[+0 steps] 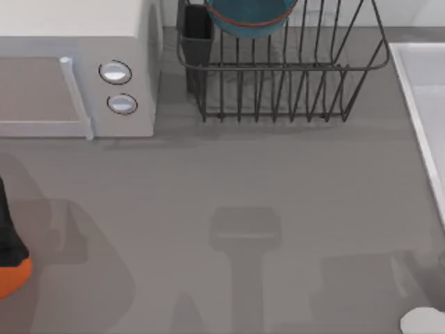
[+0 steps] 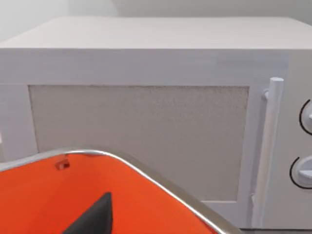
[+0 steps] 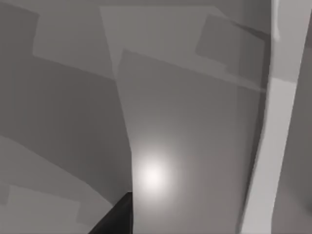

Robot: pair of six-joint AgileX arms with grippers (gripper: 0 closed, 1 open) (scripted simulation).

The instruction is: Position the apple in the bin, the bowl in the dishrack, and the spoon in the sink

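At top centre bowl (image 1: 249, 17) sits in dishrack (image 1: 281, 69) | spoon (image 1: 422, 322) outside sink (image 1: 427, 104), undone | apple unseen | gripper states: cannot tell

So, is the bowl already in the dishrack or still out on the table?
In. In the top view the bowl sits inside the dishrack, behind its upright wire bars, beside the utensil cup.

You are looking down on a flat grey tabletop (image 3: 73, 122) crossed by angular shadows, with one soft bright glare spot on it. A pale grey-white raised sink rim (image 3: 270, 146) runs alongside. A dark fingertip (image 3: 117, 219) juts in.
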